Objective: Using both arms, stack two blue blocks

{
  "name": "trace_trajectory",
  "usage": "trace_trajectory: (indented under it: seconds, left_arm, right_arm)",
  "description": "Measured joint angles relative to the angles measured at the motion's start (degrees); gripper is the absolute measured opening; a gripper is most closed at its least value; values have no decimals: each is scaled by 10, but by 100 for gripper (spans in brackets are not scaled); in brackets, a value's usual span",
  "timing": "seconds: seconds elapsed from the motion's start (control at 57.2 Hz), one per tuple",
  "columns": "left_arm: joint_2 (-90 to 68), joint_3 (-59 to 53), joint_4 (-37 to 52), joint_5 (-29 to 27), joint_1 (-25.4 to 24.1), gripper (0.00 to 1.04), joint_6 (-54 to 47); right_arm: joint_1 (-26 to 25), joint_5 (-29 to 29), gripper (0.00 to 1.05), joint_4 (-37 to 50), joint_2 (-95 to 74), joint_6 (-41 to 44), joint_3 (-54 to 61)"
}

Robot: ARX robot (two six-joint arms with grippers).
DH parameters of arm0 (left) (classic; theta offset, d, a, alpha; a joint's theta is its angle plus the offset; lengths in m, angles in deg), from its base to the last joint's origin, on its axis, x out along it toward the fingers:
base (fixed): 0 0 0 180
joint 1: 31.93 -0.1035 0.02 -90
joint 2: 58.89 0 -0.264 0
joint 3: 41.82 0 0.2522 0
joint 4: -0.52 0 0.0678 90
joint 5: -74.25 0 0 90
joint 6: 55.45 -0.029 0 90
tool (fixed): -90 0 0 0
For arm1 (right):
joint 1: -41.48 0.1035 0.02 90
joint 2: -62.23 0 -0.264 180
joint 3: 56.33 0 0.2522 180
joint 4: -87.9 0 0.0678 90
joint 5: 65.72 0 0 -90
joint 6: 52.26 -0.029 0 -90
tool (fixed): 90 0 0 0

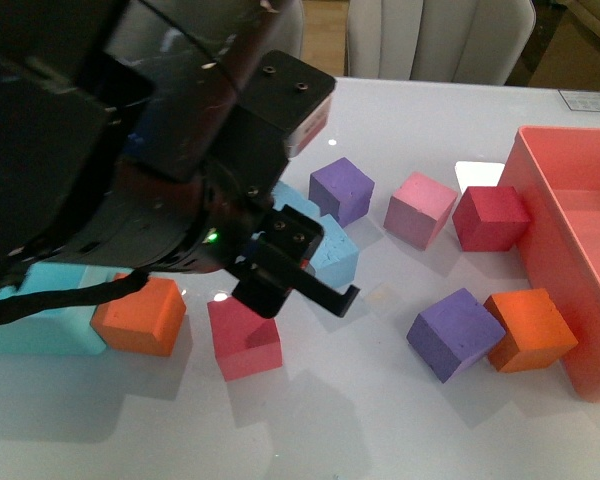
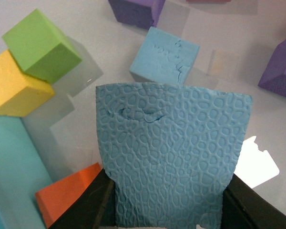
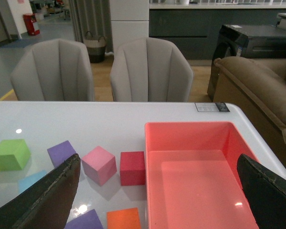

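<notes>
Far left in the front view: turquoise bin point(image 1: 30, 315), left orange cube point(image 1: 140, 315) touching its side, red cube point(image 1: 245, 340) just beside that. Left arm point(image 1: 130, 150) fills the upper left and hangs over them.

Left gripper point(image 2: 169, 191) is clamped on the held blue block point(image 2: 174, 152), with its fingers point(image 2: 93, 205) on both flanks. The block looks raised off the desk point(image 1: 380, 420). The second blue block point(image 2: 164, 57) lies on the desk just past the held one and is not touching it. In the front view it is half hidden behind the gripper.

The left wrist view also shows a green cube point(image 2: 40, 45) leaning on a yellow cube point(image 2: 16, 86), next to the turquoise bin.

Moving right: back purple cube point(image 1: 342, 188) near the second blue block, then pink cube point(image 1: 420, 208), then dark red cube point(image 1: 490, 218) just beside the coral bin point(image 1: 570, 135). In the nearer row, front purple cube point(image 1: 455, 332) touches right orange cube point(image 1: 530, 328), which sits against the bin wall.

Right gripper point(image 3: 155, 191): jaws spread wide with nothing between them, hanging above the desk and facing the coral bin.
</notes>
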Motion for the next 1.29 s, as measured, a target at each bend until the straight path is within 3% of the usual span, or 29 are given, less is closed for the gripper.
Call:
trace_trajectory:
  seconds: [0.489, 1.241, 1.293]
  left_arm:
    - [-157, 169, -34, -1, 2, 40, -67]
    - [-231, 240, -61, 10, 3, 40, -103]
    - [-232, 241, -61, 13, 3, 46, -103]
  right_arm:
    - [0, 0, 96, 0, 0, 0, 0]
    - [0, 0, 96, 0, 0, 0, 0]
    - [0, 0, 96, 0, 0, 0, 0]
